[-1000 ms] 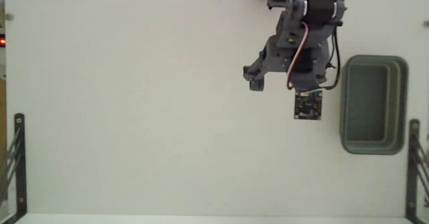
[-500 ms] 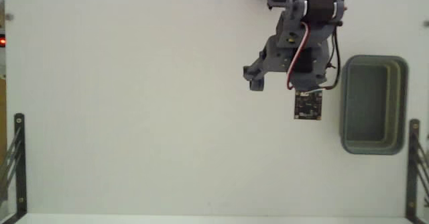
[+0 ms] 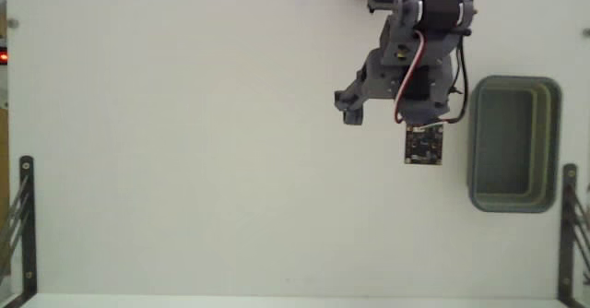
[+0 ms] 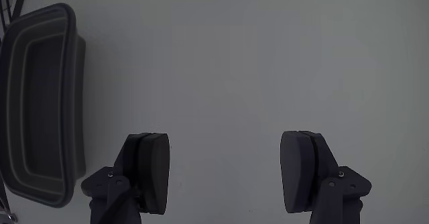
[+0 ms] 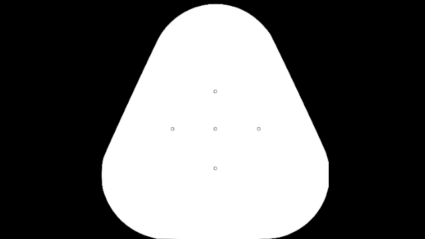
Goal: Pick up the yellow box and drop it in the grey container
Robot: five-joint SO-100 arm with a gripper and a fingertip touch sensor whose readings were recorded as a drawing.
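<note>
No yellow box shows anywhere in the fixed view; the arm hangs over the white desk (image 3: 184,160) near its far edge, the grey container (image 3: 553,142) just beside it at the right edge, black brackets (image 3: 26,216) standing at the near corners. Both fingers of the pincer (image 4: 224,174) stand wide apart in the wrist view with only bare matte surface between them, the container (image 4: 70,90) empty as far as seen; unseen, the box cannot be judged for weight or hold.
</note>
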